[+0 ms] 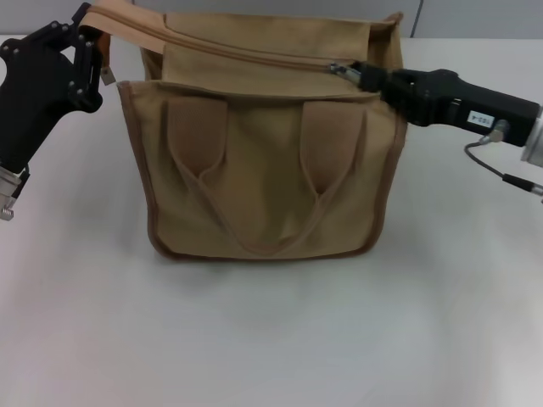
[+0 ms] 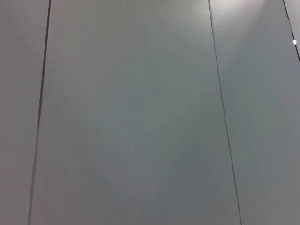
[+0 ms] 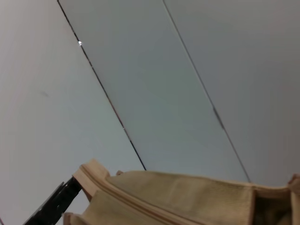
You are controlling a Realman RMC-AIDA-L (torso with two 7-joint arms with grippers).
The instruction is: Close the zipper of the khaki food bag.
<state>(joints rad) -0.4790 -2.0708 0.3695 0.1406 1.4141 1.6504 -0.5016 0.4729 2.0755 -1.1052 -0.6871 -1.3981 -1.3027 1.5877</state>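
The khaki food bag stands upright mid-table, with its strap handles hanging down the front. The zipper runs along its top. Its silver slider sits near the bag's right end. My right gripper reaches in from the right and is shut on the slider's pull tab. My left gripper is at the bag's top left corner, shut on the bag's end. The right wrist view shows the bag's top, the zip line and the left gripper farther off. The left wrist view shows only wall.
The white table extends in front of the bag and to both sides. A grey panelled wall stands behind. A cable hangs from my right arm.
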